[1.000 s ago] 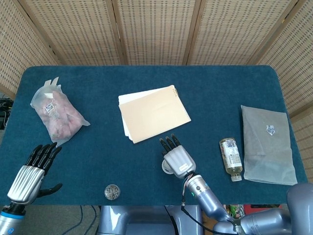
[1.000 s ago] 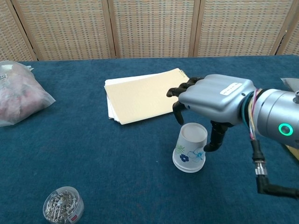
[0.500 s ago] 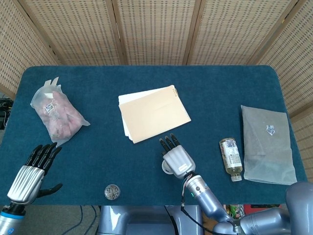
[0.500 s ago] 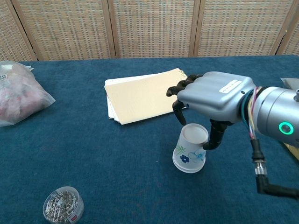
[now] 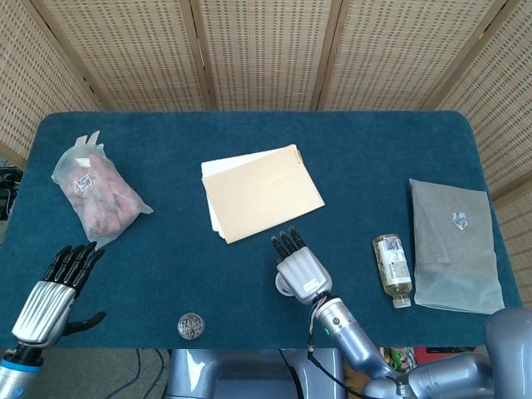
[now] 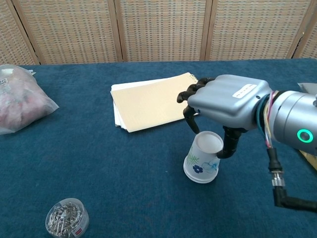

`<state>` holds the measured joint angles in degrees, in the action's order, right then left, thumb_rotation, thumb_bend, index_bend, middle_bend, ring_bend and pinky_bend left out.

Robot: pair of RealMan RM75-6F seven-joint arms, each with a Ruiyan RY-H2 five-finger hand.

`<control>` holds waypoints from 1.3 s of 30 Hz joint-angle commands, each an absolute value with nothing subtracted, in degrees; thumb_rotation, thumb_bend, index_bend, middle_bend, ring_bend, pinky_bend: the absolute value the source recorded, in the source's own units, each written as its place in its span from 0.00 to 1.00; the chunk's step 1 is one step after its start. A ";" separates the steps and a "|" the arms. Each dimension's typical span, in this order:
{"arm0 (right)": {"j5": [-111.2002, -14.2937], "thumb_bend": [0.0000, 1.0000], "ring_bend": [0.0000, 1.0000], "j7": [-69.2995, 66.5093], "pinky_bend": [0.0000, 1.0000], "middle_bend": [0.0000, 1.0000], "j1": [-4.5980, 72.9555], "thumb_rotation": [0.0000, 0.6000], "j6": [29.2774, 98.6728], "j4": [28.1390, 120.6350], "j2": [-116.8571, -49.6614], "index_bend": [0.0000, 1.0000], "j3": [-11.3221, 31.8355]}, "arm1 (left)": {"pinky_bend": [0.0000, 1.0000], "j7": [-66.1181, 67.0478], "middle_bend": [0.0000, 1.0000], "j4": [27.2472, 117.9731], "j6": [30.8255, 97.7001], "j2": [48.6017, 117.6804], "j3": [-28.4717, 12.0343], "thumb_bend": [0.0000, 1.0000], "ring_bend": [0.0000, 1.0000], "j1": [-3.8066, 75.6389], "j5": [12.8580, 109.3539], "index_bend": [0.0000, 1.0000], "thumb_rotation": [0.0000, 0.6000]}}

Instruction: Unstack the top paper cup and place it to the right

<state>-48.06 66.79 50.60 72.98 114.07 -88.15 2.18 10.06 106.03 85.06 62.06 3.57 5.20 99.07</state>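
An upside-down white paper cup stack (image 6: 202, 159) with blue flowers stands on the blue table near its front edge. It leans slightly. My right hand (image 6: 225, 101) sits over its top, thumb against the right side and fingers (image 6: 190, 121) curled down the far left side, pinching the top cup. In the head view the right hand (image 5: 301, 270) hides nearly all of the cup (image 5: 284, 288). My left hand (image 5: 50, 295) hovers at the table's front left corner, fingers spread, holding nothing.
A tan notepad (image 5: 262, 191) lies just behind the cup. A bag of pink contents (image 5: 96, 191) is far left, a jar of clips (image 5: 191, 325) front left. To the right lie a small bottle (image 5: 392, 268) and a grey pouch (image 5: 455, 245).
The right hand has closed slightly on the cup's top. The cup has tipped and turned a little, its flower print shifting. The left hand has not moved.
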 commanded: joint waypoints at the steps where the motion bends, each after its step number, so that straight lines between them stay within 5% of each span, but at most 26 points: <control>1: -48.24 0.20 0.00 67.34 0.00 0.10 50.91 1.00 73.51 115.04 -87.52 0.47 2.54 | 0.00 10.01 0.00 106.04 85.09 62.06 3.55 0.15 0.00 5.20 99.06 0.00 1.00; 27: -45.29 0.20 0.00 71.39 0.00 0.10 52.99 1.00 75.74 117.36 -84.55 0.48 3.24 | 0.00 9.54 0.00 105.93 85.48 61.86 3.57 0.15 0.00 5.09 99.30 0.00 1.00; 39: -39.03 0.20 0.00 73.87 0.00 0.10 56.39 1.00 74.88 120.99 -77.74 0.48 6.39 | 0.00 9.89 0.00 106.00 85.20 62.00 3.56 0.15 0.00 5.18 99.20 0.00 1.00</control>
<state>-40.26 72.66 55.44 74.61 119.98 -79.01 5.75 9.89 106.00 85.20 61.99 3.56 5.18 99.20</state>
